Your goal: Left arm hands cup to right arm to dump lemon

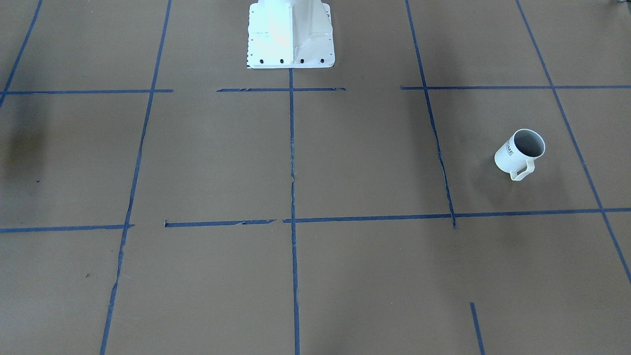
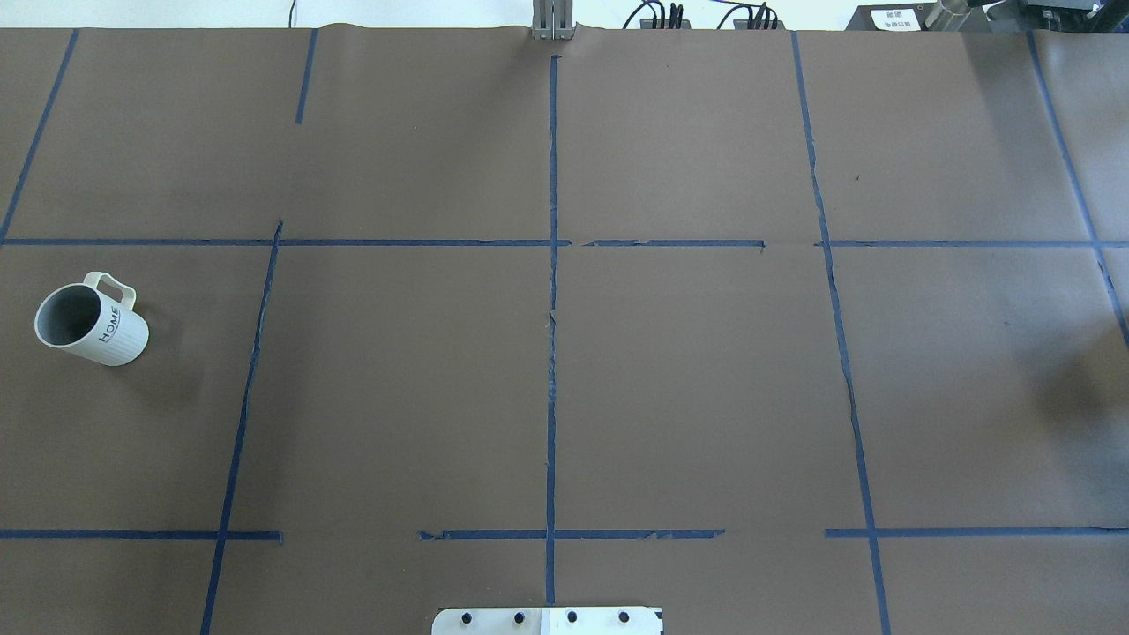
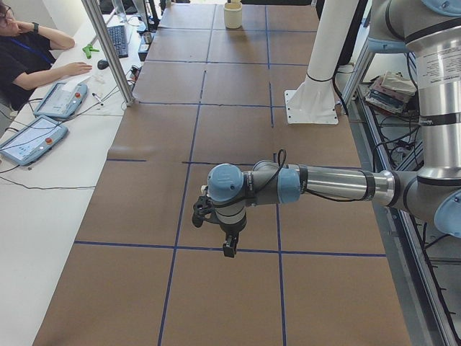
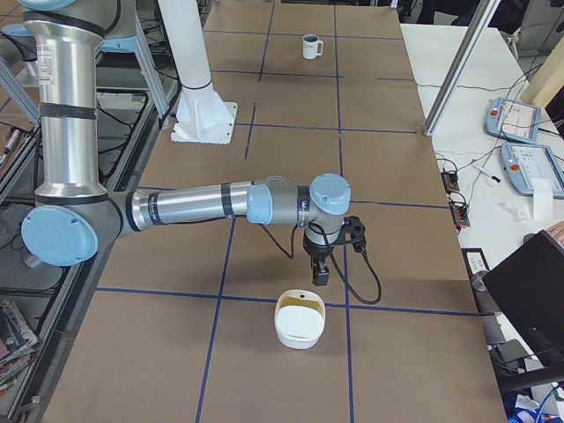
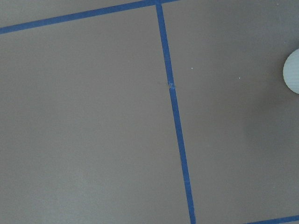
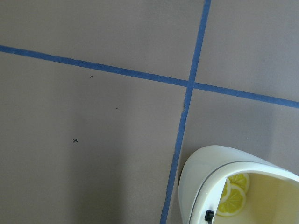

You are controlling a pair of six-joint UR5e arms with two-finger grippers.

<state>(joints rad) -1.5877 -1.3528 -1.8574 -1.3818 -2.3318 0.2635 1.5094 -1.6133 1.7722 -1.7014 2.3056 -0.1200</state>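
Note:
The cup (image 2: 88,322) is a white mug lettered "HOME". It stands upright at the table's far left in the overhead view, and also shows in the front view as the cup (image 1: 520,153) and far off as the cup (image 4: 310,46). Its inside looks grey, and the lemon is in the white container. The left gripper (image 3: 229,245) hangs over the table on the near arm; the cup is hidden there. The right gripper (image 4: 322,275) hangs just beyond a white container (image 4: 300,328). Both grippers show only in the side views, so I cannot tell if they are open or shut.
The white container (image 6: 210,161) has a yellow inside with round slice shapes. A white pedestal (image 1: 291,34) stands at the robot's base. Blue tape lines cross the brown table. A seated person (image 3: 21,50), tablets and a metal post (image 3: 108,50) are beyond the table's edge.

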